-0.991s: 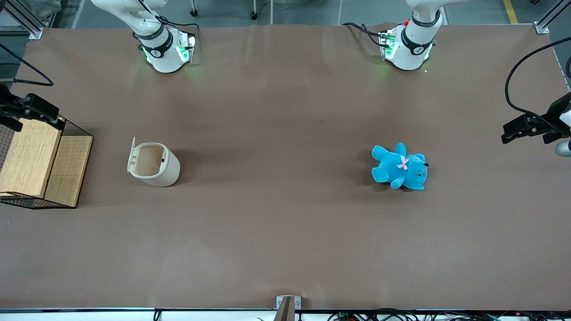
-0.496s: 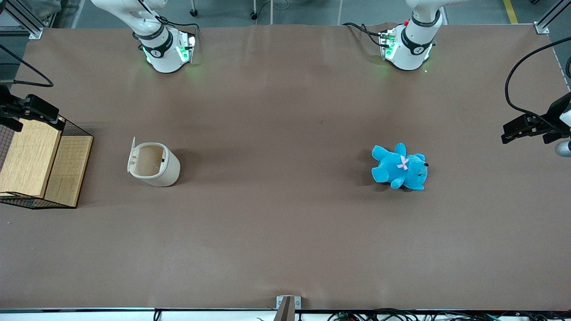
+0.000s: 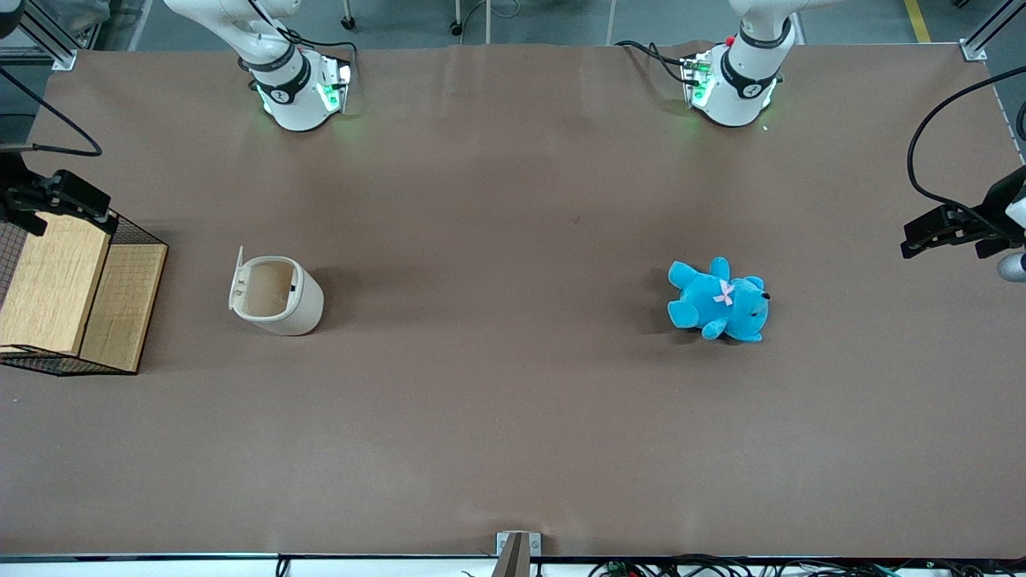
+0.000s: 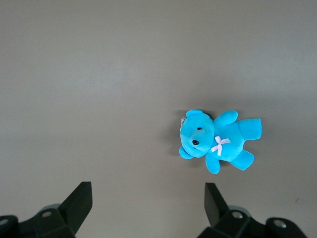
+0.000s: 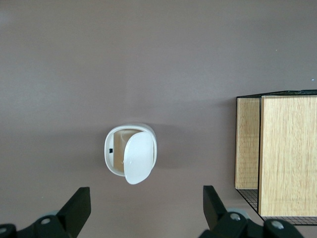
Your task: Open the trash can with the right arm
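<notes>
The trash can [image 3: 282,298] is a small cream-white bin standing on the brown table toward the working arm's end. Its flat lid [image 3: 236,276] is swung up on its hinge, so the tan inside shows. The right arm's black gripper [image 3: 76,200] hangs high over the table beside the wire basket, well away from the can and touching nothing. In the right wrist view the gripper [image 5: 146,208] is open, its two black fingers [image 5: 79,206] wide apart with only bare table between them. The trash can [image 5: 119,148] and its raised lid [image 5: 138,158] lie far below it.
A wire-and-wood basket [image 3: 80,296] stands at the working arm's end of the table, beside the can, and is seen too from the right wrist [image 5: 282,153]. A blue teddy [image 3: 717,300] lies toward the parked arm's end, also seen from the left wrist [image 4: 218,141].
The right arm's gripper and its cable have shifted slightly beside the basket. The trash can, its raised lid and the teddy have not moved.
</notes>
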You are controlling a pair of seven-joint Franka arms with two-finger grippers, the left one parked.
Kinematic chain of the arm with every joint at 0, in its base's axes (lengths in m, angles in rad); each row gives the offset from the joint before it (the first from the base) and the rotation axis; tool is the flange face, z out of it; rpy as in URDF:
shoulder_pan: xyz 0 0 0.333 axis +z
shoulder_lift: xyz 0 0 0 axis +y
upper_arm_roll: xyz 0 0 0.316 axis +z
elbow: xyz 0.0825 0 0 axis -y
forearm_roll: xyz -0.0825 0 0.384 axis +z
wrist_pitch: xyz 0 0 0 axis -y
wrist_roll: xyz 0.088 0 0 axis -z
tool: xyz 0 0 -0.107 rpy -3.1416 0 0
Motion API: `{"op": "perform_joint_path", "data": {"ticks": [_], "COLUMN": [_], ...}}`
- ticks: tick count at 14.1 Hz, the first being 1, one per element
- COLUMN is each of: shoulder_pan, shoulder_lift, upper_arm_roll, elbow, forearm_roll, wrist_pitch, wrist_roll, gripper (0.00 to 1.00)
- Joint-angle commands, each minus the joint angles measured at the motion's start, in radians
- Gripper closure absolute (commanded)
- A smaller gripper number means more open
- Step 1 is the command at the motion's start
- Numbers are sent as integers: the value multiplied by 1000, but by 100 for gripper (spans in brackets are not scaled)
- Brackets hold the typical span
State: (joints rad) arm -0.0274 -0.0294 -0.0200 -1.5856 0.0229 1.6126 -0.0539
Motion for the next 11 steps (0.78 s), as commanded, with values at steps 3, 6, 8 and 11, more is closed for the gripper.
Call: {"op": "perform_joint_path", "data": {"ticks": [3,6,8,11], "shoulder_pan": [-8,-9,-9,-8], "shoulder_lift": [-29,-24,-24,-24], "upper_arm_roll": [19,17,17,17], "elbow": [1,-2,-2,-4], "forearm_roll": [-4,-4,-4,-4], "wrist_pitch": [-40,-28,-20,-26], "wrist_roll": [5,5,5,5], "gripper": [0,0,0,0]}}
